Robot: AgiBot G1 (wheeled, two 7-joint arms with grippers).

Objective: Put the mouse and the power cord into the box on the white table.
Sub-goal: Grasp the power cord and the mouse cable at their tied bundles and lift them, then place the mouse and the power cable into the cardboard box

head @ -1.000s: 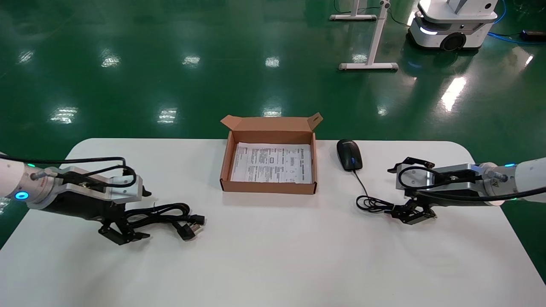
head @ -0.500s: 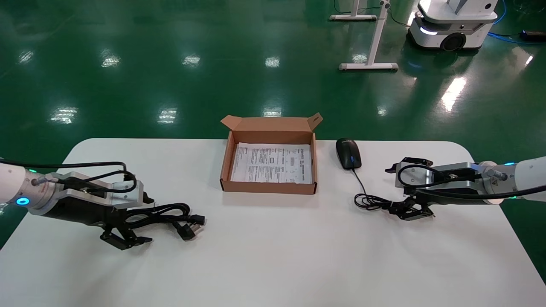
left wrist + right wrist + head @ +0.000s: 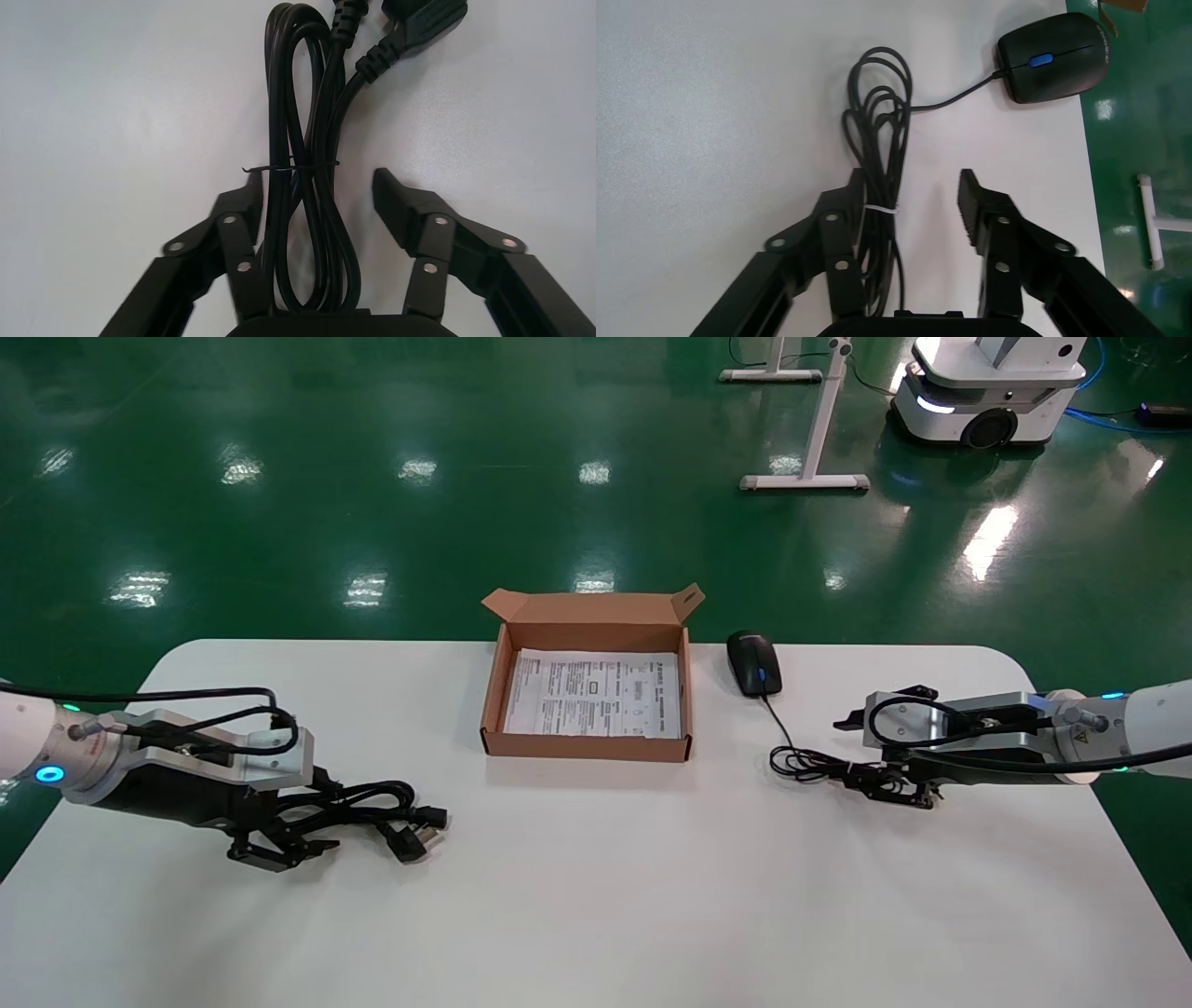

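The brown box (image 3: 587,744) sits open at the far middle of the white table (image 3: 596,905), a printed sheet on its bottom. Right of it lies the black mouse (image 3: 752,661) (image 3: 1053,57), whose thin cable (image 3: 801,766) (image 3: 877,119) is tied in a bundle. My right gripper (image 3: 889,786) (image 3: 911,179) is open on the table, and that bundle runs between its fingers, close against one of them. At the left, the coiled power cord (image 3: 382,803) (image 3: 309,105) lies between the fingers of my open left gripper (image 3: 293,822) (image 3: 318,184).
The mouse lies close to the table's far edge. Beyond the table is green floor with a white mobile robot (image 3: 987,393) and a white stand's legs (image 3: 805,477), both far off.
Both grippers began to close, and each cable bundle lies between open fingers. The right gripper pushed the mouse cable, and the mouse shifted a little left and farther away.
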